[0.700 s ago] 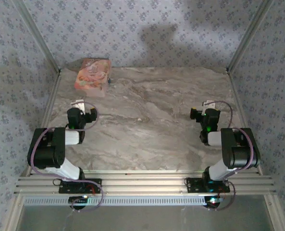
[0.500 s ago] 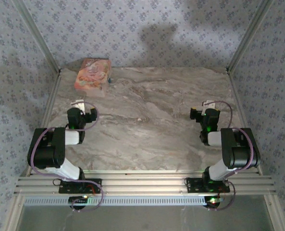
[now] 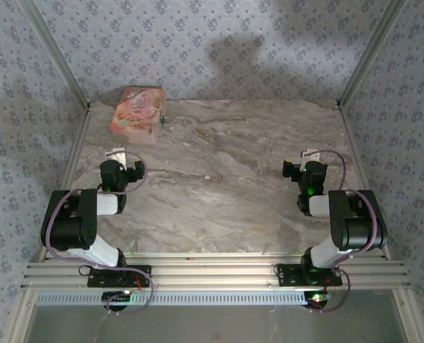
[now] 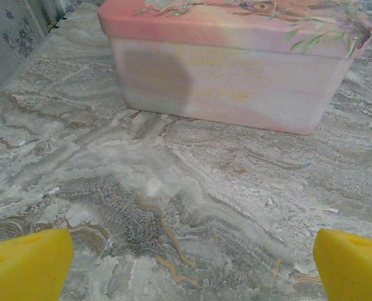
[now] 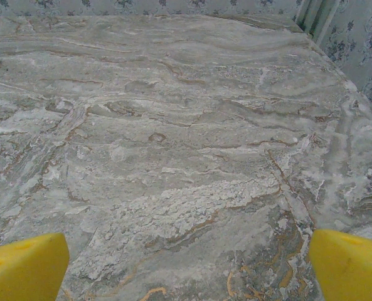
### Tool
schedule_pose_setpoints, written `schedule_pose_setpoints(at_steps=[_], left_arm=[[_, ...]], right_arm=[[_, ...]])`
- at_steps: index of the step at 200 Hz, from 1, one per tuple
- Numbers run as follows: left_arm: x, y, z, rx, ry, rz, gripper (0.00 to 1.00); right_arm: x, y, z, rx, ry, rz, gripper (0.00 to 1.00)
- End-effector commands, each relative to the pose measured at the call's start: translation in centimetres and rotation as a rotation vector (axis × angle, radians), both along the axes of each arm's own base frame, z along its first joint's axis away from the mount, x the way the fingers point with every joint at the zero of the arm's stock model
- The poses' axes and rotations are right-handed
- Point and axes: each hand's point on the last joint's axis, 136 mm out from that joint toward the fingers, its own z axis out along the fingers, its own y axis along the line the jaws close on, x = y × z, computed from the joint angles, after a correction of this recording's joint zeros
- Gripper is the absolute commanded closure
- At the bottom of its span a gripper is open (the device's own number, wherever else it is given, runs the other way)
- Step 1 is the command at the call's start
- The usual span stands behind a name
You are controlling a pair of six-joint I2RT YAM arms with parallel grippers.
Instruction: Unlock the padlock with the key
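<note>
The padlock and the key are out of view. My left gripper (image 3: 117, 158) rests low over the marble table near its left side, open, its yellow fingertips (image 4: 26, 263) wide apart with only bare marble between them. In the left wrist view, my left gripper (image 4: 192, 269) faces a pink box a short way ahead. On the right side of the table my right gripper (image 3: 308, 158) also stands open. In the right wrist view, my right gripper (image 5: 189, 266) has nothing between its yellow fingertips (image 5: 349, 263).
A pink floral box (image 3: 135, 112) lies at the back left corner, its long side (image 4: 229, 88) toward my left gripper. A small blue thing (image 3: 163, 119) sits by its right end, too small to identify. Patterned walls and metal posts (image 3: 68, 86) enclose the table (image 3: 226, 186).
</note>
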Motion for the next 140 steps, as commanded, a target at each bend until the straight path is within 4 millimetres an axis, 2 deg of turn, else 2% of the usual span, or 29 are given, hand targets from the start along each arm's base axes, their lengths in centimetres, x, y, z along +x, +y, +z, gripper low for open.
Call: schedule_pose_setpoints(at_steps=[1,120,140], left_arm=[[-0.1,0.0,0.6,0.007,-0.016,-0.013,0.02],[-0.1,0.0,0.7,0.007,-0.017,-0.013,0.02],[0.1,-1.0,1.4,0.008,-0.007,-0.076,0.02]], right_arm=[[-0.2,-0.2,0.3,-0.004,-0.004,0.000,0.00],[-0.2,-0.2,0.3,0.003,-0.004,0.006,0.00],[-0.2,-0.1,0.4,0.002,-0.006,0.010,0.00]])
